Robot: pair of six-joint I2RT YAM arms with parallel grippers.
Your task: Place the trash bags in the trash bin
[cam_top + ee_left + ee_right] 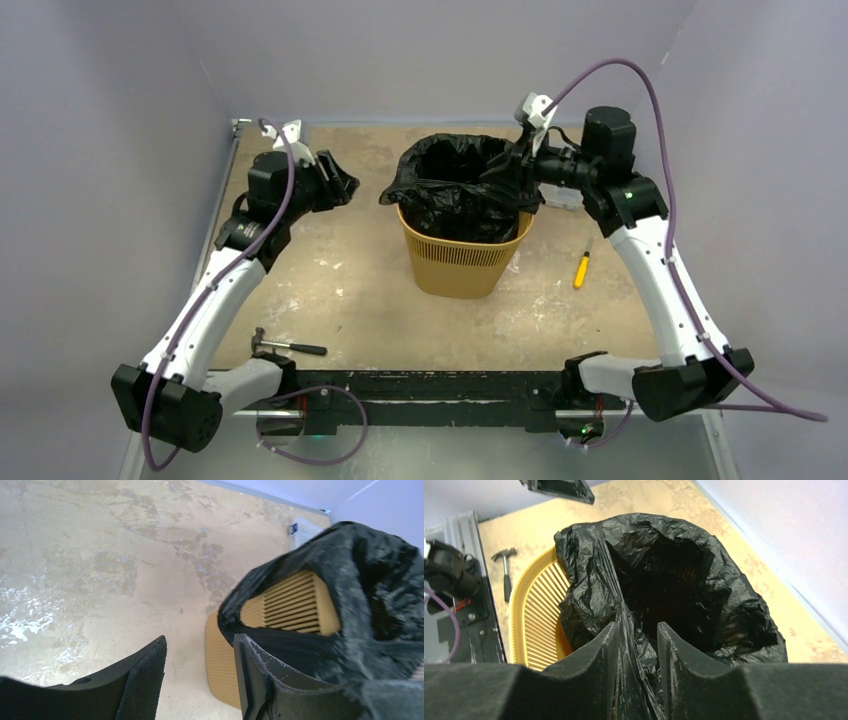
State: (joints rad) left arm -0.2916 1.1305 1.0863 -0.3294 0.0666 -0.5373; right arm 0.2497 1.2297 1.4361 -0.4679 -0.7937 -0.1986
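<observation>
A: Which arm was nearer the trash bag [455,185] lining the trash bin [462,262]?
B: The right gripper [636,630], jaws astride a fold at the right rim (possibly pinching; unclear). The left gripper [200,645] hung spread, empty, off leftward.

Soft, even overhead light; the top view is sharper than the left wrist view.
The top view is evenly lit, with only a faint shadow round the bin [462,262] on the table [350,300]. The bag [455,185] reads almost solid black there. In the right wrist view its folds catch small glints and its inside falls into darkness. In the left wrist view the bag looks smeared and grainy, perhaps from motion.
</observation>
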